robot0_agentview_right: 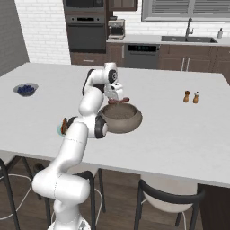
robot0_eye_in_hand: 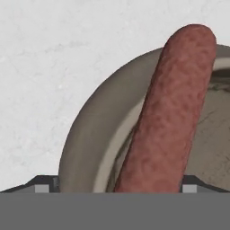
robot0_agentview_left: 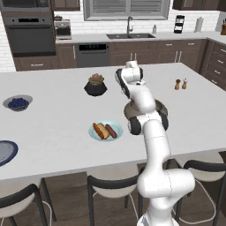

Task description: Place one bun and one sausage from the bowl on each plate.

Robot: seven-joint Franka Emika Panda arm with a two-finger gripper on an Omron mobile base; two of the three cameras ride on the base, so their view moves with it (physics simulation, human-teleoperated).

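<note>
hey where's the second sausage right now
The sausage sits between the open gripper fingers, lying over the back rim of the bowl, right base view centre.

Reddish-brown sausage [robot0_eye_in_hand: 173, 112], brown-grey bowl [robot0_eye_in_hand: 90, 130], speckled white counter [robot0_eye_in_hand: 49, 67].

White brick-tile wall [robot0_agentview_left: 9, 53] at back. Dark brown cabinets [robot0_agentview_left: 145, 49] under pale counter with sink and tap [robot0_agentview_left: 129, 27]. Built-in black oven [robot0_agentview_left: 31, 37] in tall unit on left, dishwasher [robot0_agentview_left: 92, 54] beside it. Window with blinds [robot0_agentview_left: 127, 9] above sink. Large white island worktop [robot0_agentview_left: 53, 128] in front. Black stools with pale seats [robot0_agentview_left: 110, 187] along near edge. Brown wood floor [robot0_agentview_right: 117, 193] below. Light even, soft.
</note>
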